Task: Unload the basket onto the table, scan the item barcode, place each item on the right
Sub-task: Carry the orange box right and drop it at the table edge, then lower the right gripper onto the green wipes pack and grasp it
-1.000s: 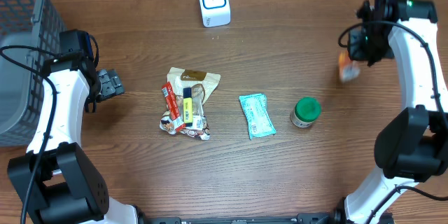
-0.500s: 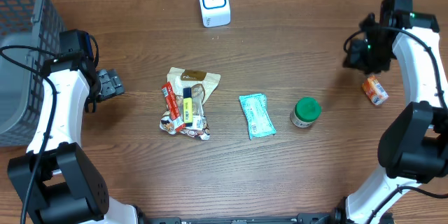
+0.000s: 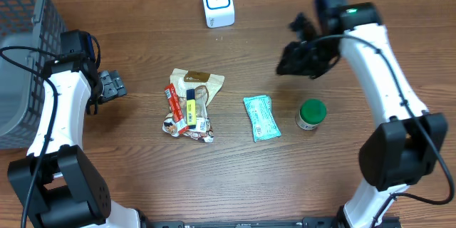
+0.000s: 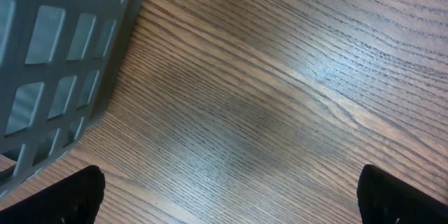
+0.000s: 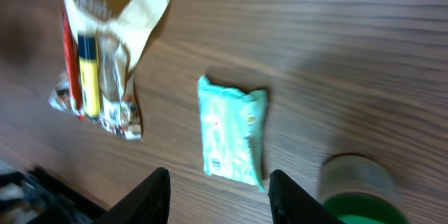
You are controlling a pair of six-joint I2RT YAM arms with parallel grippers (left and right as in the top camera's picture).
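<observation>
Hovering empty and partly spread, the right end effector (image 3: pixel 292 63) hangs above the desk (image 3: pixel 142 185); nearer, left, lies the mint-green plastic sachet (image 5: pixel 232 140). Probably fetching it: descend, grip, carry to the far white boxy scanner (image 3: pixel 217 2). Left end effector (image 3: pixel 114 85) gapes wide.

The table (image 3: pixel 142 178) was grained wood with a soft sheen. At far left, the basket (image 3: pixel 28 0) looked like matt grey plastic. The teal packet (image 3: pixel 261 117) and crinkled wrappers (image 3: pixel 191 105) were glossy film, and the scanner (image 3: pixel 217 2) was smooth white plastic.
</observation>
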